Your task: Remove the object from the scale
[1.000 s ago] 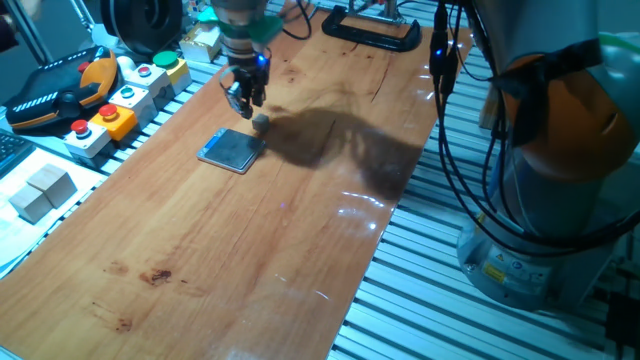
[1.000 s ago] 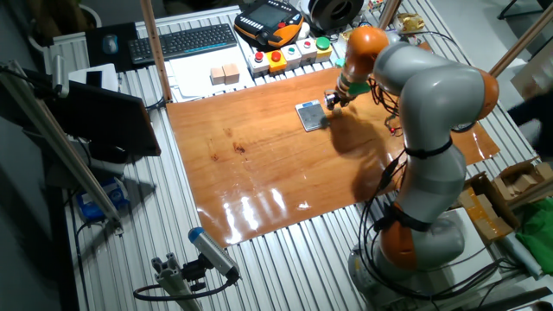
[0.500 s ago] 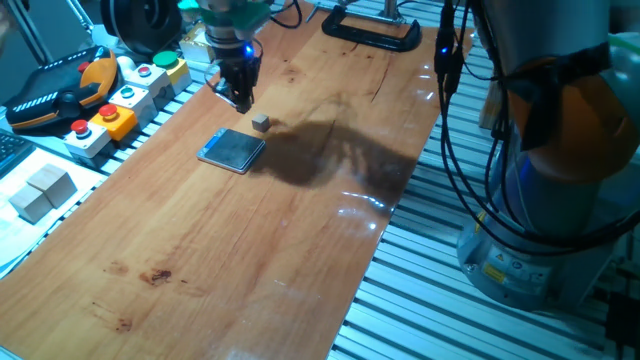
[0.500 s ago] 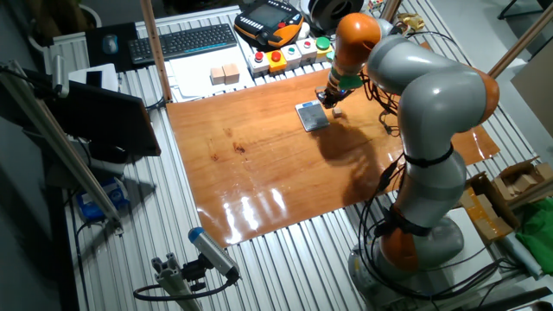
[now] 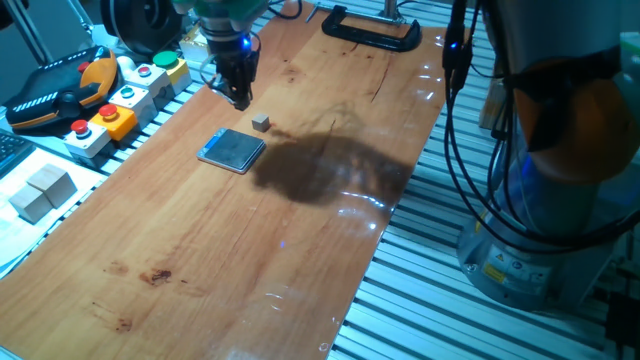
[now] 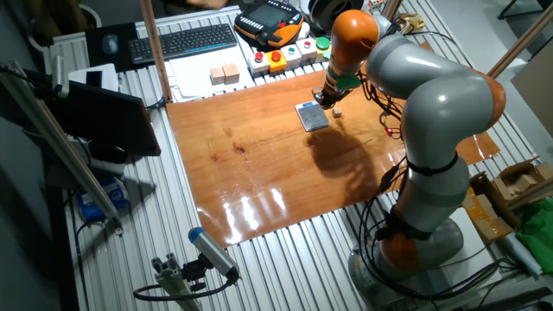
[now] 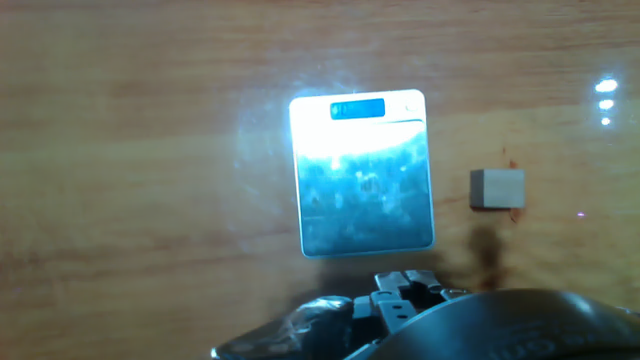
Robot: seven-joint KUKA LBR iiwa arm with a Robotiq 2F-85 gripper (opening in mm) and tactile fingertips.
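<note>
The scale (image 5: 232,150), a thin square plate with a dark top and pale rim, lies flat on the wooden table. It also shows in the other fixed view (image 6: 312,116) and in the hand view (image 7: 365,185), with nothing on it. The object, a tiny grey-beige cube (image 5: 261,122), sits on the wood just beside the scale, apart from it; it also shows in the hand view (image 7: 496,188). My gripper (image 5: 239,92) hangs above the table behind the scale and cube, open and holding nothing. In the other fixed view the gripper (image 6: 327,98) is next to the scale.
Button boxes (image 5: 120,100) with red, green and yellow buttons stand at the table's left edge. Two pale grey blocks (image 5: 40,190) lie further left. A black clamp (image 5: 370,32) sits at the far edge. The robot base (image 5: 560,200) stands at the right.
The gripper has let go of the cube beside the scale, then risen and moved back toward the button boxes. The cube stays on the wood.
</note>
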